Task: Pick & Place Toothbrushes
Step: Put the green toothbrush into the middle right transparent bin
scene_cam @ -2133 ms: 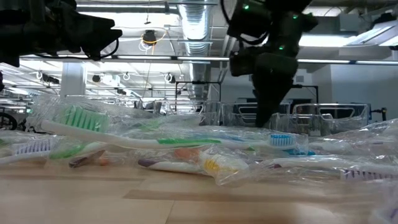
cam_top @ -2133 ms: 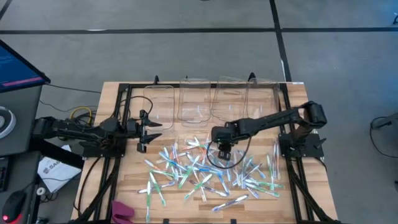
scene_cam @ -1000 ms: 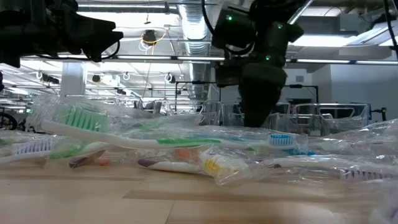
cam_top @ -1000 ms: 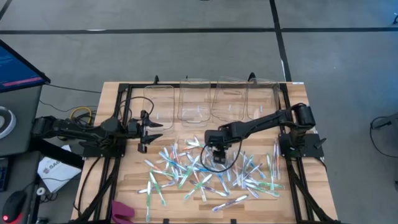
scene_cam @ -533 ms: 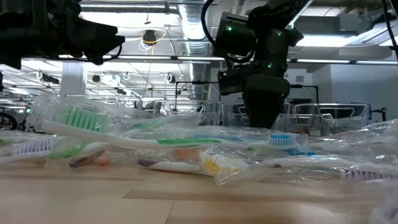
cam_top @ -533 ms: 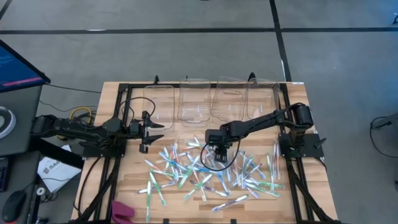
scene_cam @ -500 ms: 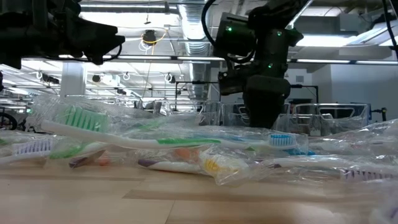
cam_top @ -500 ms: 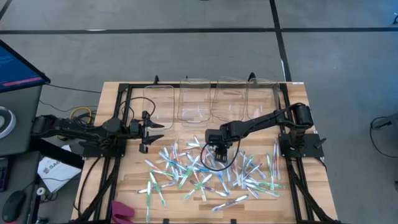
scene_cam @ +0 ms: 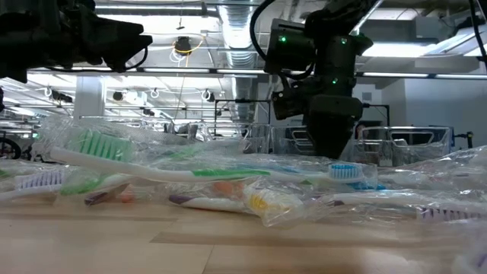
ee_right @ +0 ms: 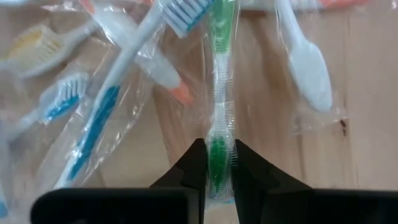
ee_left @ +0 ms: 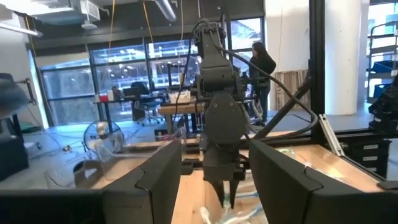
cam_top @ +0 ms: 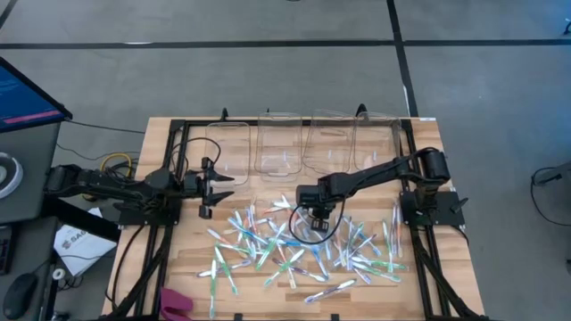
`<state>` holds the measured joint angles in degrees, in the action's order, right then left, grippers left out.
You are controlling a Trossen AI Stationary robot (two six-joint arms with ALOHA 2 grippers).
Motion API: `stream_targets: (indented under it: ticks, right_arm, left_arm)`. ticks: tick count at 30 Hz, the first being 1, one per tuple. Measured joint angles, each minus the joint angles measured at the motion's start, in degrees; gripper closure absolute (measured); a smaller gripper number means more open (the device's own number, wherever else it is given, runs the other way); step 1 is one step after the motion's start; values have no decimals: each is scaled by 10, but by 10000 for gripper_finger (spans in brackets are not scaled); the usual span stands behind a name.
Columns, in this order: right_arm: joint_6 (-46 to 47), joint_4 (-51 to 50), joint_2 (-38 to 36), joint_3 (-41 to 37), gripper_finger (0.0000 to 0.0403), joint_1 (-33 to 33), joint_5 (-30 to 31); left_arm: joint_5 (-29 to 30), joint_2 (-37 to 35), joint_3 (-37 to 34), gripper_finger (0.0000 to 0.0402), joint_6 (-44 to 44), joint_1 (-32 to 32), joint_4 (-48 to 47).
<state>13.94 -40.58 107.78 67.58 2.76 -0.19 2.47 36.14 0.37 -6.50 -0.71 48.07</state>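
A green-handled toothbrush [ee_right: 217, 93] in the pile on the table [cam_top: 178, 267] now sits pinched between the right gripper [ee_right: 217, 163] fingers, which have just narrowed, ready for lifting; left gripper [cam_top: 207, 187] waits part-open.

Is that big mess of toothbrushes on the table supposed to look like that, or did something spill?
The wrapped toothbrushes lie strewn criss-cross over the wooden table, not in the clear bins behind. Nothing looks broken. The right gripper pinches a green toothbrush.
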Motion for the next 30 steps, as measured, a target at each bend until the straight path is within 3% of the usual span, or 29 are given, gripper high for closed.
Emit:
stream_targets:
  ticks: [13, 24, 30]
  right_arm:
    - [45, -221, -1, 134, 362, 45, 6]
    - [131, -482, -1, 291, 362, 74, 107]
    - [176, -497, -19, 335, 362, 63, 139]
  left_arm:
    - [6, 0, 0, 221, 9, 0, 0]
    - [5, 0, 0, 221, 10, 0, 0]
    - [5, 0, 0, 221, 10, 0, 0]
